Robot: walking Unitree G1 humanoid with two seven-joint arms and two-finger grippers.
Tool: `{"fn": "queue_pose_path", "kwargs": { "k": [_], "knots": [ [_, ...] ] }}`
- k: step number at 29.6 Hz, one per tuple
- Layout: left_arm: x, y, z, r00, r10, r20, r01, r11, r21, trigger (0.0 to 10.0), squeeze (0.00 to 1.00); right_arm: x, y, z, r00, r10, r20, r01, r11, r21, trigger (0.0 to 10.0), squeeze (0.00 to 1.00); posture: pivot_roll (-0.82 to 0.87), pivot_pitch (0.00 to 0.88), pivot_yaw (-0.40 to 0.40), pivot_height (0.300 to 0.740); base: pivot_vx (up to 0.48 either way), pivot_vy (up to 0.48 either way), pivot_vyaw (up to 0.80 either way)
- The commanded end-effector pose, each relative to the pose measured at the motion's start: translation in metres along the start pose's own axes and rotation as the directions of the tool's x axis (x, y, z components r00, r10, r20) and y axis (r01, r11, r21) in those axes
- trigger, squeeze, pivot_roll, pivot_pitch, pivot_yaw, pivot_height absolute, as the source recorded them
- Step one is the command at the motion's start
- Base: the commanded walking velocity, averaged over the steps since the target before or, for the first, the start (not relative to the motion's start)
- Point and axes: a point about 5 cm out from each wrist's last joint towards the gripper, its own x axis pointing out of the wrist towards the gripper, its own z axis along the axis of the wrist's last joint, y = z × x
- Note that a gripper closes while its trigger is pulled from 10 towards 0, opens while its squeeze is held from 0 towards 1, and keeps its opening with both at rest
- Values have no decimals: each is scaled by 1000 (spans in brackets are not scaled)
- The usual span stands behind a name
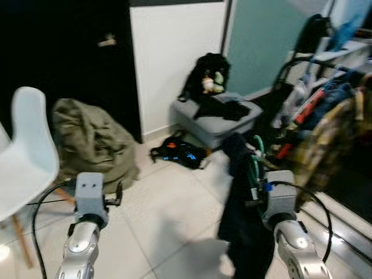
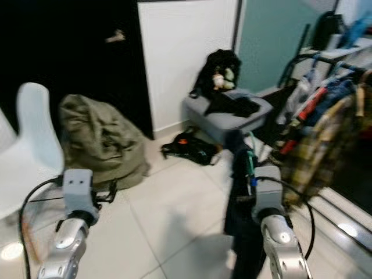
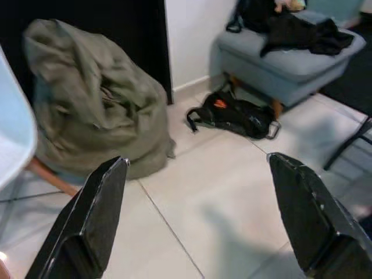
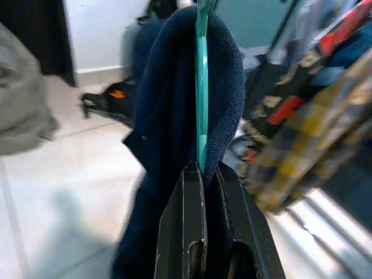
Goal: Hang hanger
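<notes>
A teal hanger [image 4: 201,87] carries a dark navy garment [image 4: 163,133] that drapes down in front of my right arm. My right gripper [image 4: 204,174] is shut on the hanger's lower part, holding it upright at the right of the scene. In the eye views the hanger [image 1: 256,157] and garment [image 1: 241,209] hang just left of a clothes rack [image 1: 302,61] crowded with plaid and coloured clothes [image 1: 325,133]. My left gripper [image 3: 197,215] is open over bare tile floor, holding nothing, low at the left.
A white chair [image 1: 26,157] stands at the far left, beside an olive green bag [image 1: 93,142]. A grey ottoman [image 1: 218,119] with dark clothes and a black backpack [image 1: 206,75] sits by the white wall. A small black bag [image 1: 180,154] lies on the floor.
</notes>
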Motion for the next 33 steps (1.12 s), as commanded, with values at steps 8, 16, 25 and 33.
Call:
{"fn": "queue_pose_path", "kwargs": {
  "k": [8, 16, 25, 33],
  "knots": [
    [-7, 0, -5, 1000, 6, -8, -6, 1000, 13, 10000, 0, 6, -11, 12, 997, -43, 64, 41, 999, 19, 0, 0, -16, 0, -116, 740, 0, 0, -800],
    [2, -9, -1, 996, -93, -13, 94, 994, 58, 10000, 0, 4, -17, 11, 987, -134, 84, 127, 988, 83, 0, 0, -46, 0, -53, 740, 0, 0, -800],
    [9, -14, 4, 991, -135, 9, 134, 988, 75, 10000, 0, 3, -19, 12, 981, -169, 100, 159, 982, 97, 0, 0, -58, 0, -31, 740, 0, 0, -800],
    [10, -16, 6, 986, -163, 13, 162, 983, 85, 10000, 0, 3, -19, 13, 975, -196, 109, 185, 977, 104, 10000, 0, -55, 0, -26, 740, 76, 0, -600]
  ]
}}
